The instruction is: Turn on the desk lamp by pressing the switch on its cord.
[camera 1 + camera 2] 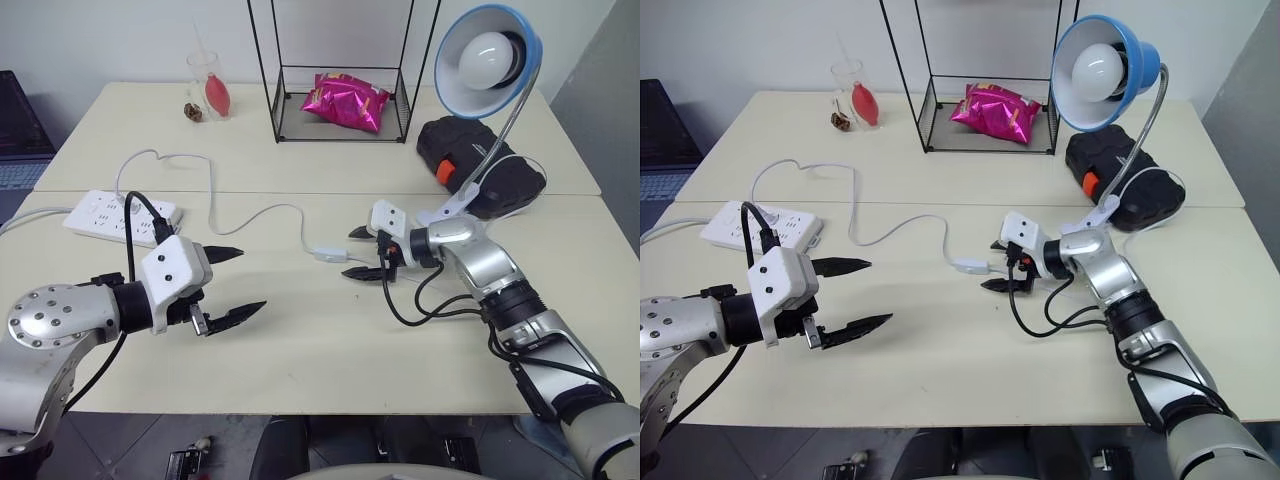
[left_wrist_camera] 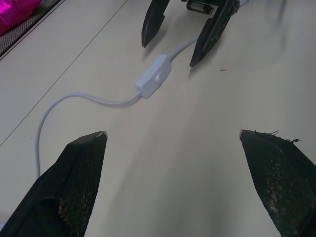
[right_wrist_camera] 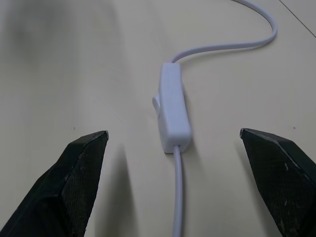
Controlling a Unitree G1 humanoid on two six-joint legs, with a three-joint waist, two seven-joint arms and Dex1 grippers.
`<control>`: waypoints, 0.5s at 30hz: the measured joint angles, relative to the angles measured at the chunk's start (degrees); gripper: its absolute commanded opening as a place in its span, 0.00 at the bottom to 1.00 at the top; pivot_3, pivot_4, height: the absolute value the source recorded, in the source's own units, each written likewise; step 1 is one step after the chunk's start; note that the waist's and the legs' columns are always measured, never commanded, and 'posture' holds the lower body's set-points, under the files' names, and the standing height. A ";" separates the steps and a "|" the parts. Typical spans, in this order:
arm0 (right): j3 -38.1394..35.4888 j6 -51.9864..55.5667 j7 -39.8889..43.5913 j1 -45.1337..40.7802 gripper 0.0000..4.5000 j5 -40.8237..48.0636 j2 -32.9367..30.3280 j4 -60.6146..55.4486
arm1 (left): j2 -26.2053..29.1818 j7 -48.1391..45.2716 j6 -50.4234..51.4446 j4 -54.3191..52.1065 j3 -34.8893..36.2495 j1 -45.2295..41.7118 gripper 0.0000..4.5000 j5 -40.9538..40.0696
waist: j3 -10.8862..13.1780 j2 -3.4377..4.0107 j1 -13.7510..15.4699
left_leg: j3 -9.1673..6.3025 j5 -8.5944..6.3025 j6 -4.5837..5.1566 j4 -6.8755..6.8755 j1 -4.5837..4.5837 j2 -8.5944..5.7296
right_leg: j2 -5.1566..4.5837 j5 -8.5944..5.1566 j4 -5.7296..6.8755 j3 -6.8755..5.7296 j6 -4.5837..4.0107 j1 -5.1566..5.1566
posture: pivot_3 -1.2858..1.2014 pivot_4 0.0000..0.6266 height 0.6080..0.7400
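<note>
We are at the approach step: the switch is lined up but not yet pressed, and the bulb looks unlit. Our left hand (image 1: 232, 283) hovers at eight o'clock on the desk (image 1: 300, 360), its black textured fingers spread apart and empty, pointing toward the centre. At mid-desk lies the switch (image 1: 330, 254), a small smooth white plastic oblong with a side rocker, on the thin wavy white cord (image 1: 255, 214). Just at its three o'clock, our right hand (image 1: 362, 252) faces it with fingers apart, straddling the cord without touching. Next we judge it must close on the rocker squarely. At one o'clock stands the desk lamp (image 1: 488, 60), with its blue-rimmed shade and silver gooseneck.
</note>
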 measured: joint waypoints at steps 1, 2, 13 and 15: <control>-0.02 -0.27 0.04 -0.30 0.92 -0.15 0.30 1.03 | 0.00 0.00 0.00 0.00 0.00 0.00 1.00 0.05 | 0.00 0.00 -0.03 | 0.00 0.00 0.00 0.00 0.00 0.00 | 0.00 0.00 0.00 0.00 0.00 0.00 | 0.52 0.24 1.00; -0.02 -0.43 0.05 -0.42 0.88 -0.38 0.56 1.69 | 0.00 0.00 0.00 0.00 0.00 0.01 1.00 0.06 | 0.00 0.00 -0.05 | 0.00 0.00 0.00 0.00 0.00 0.00 | 0.00 0.00 0.00 0.00 0.00 0.00 | 0.52 0.24 1.00; -0.07 -2.65 -0.33 -1.46 0.26 -1.81 3.59 7.07 | -0.12 0.60 0.00 0.01 -0.65 0.05 1.00 0.61 | 0.00 0.01 -0.32 | 0.01 0.00 0.00 0.00 0.00 0.00 | 0.00 0.00 0.02 0.01 0.00 0.00 | 0.52 0.24 1.00; -0.09 -2.66 -0.31 -1.81 0.17 -1.89 3.58 7.20 | -0.16 1.06 -0.08 0.28 -0.65 0.00 1.00 0.69 | 0.00 0.01 -0.34 | 0.01 0.00 0.00 0.00 0.00 0.00 | 0.00 0.00 0.02 0.02 0.00 -0.01 | 0.52 0.24 1.00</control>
